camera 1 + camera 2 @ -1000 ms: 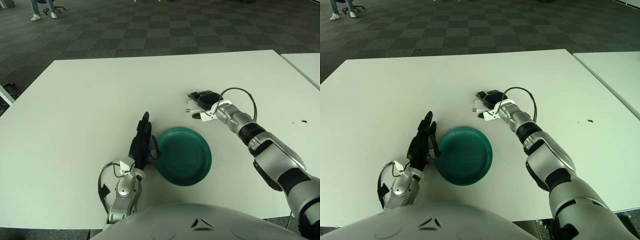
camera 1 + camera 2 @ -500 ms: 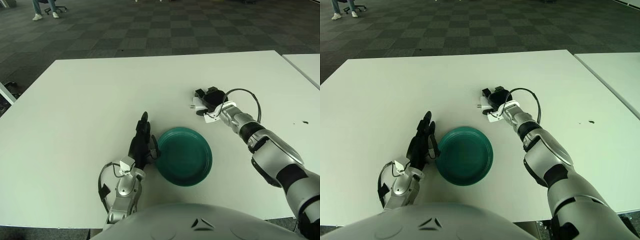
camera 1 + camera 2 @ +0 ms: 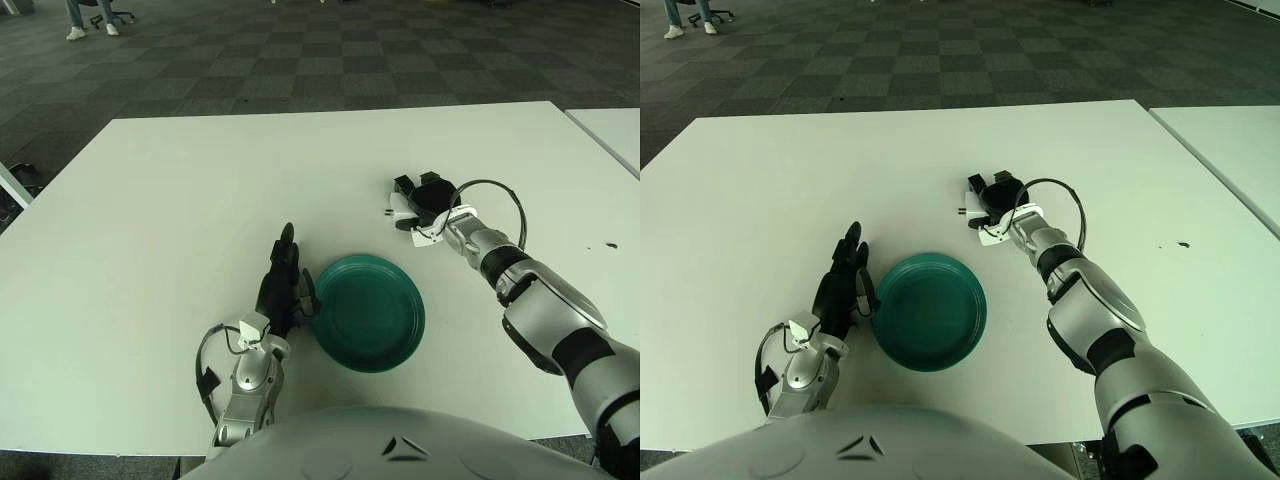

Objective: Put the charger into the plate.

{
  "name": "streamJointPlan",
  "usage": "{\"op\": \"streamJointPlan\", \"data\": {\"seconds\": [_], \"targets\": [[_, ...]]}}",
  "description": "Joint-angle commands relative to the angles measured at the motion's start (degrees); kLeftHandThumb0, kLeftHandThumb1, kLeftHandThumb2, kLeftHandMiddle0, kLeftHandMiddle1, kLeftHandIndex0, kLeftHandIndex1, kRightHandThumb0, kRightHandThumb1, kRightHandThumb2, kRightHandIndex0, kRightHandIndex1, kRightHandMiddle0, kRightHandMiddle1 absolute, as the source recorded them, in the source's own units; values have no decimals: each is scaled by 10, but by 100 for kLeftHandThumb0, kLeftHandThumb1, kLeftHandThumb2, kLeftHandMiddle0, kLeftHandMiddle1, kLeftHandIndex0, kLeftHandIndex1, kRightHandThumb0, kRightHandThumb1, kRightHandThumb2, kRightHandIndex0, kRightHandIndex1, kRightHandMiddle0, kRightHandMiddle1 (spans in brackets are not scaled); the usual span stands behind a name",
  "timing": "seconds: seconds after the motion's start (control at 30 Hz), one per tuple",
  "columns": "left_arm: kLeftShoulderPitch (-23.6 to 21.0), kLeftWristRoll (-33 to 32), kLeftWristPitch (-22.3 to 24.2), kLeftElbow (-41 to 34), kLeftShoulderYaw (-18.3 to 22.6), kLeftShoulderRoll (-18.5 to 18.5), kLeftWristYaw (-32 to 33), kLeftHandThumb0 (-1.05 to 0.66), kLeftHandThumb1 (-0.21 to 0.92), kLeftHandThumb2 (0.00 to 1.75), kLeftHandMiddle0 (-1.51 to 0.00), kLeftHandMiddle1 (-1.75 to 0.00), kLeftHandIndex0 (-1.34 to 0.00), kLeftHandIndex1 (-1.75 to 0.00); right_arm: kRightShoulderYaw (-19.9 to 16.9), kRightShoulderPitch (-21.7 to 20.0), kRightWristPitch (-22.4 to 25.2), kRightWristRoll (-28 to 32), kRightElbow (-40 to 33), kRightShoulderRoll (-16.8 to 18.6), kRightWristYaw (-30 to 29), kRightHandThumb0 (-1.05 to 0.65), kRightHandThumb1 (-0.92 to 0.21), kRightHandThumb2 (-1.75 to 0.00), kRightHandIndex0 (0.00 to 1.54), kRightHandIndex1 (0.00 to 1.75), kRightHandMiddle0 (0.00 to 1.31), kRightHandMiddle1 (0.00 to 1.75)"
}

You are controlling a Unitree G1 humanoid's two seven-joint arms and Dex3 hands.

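Curling right hand (image 3: pixel 432 196) fingers around white charger (image 3: pixel 402 207), beyond green plate (image 3: pixel 368 312); left hand (image 3: pixel 283 285) fingers straight.

Right robot hand (image 3: pixel 424 199) reaches forward, fingers curled; left robot hand (image 3: pixel 282 285) hovers, fingers straight.

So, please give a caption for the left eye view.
Right hand closes on the white charger beyond the green plate; left hand hovers beside it.

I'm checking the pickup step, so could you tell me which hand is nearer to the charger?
Right. The right hand is at the white charger, fingers around it, beyond the green plate. The left hand hovers open beside the plate's left rim, well away.
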Motion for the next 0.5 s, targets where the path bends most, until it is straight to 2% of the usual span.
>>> {"op": "streamJointPlan", "data": {"seconds": [0.0,0.3,0.47], "targets": [[-2,8,0,15,3,-3,6,-105,92,106,-4,0,0,-9,20,30,15,-23,27,-4,-3,-64,-92,-80,77,175,61,175],[-3,9,-3,18,6,-3,5,-105,92,107,-4,0,0,-8,35,38,31,-26,32,-8,-38,-58,-92,-80,84,175,68,175],[-9,7,-4,25,11,-2,4,-105,92,106,-4,0,0,-8,27,37,32,-14,28,-13,-27,-55,-92,-81,85,175,66,175]]}}
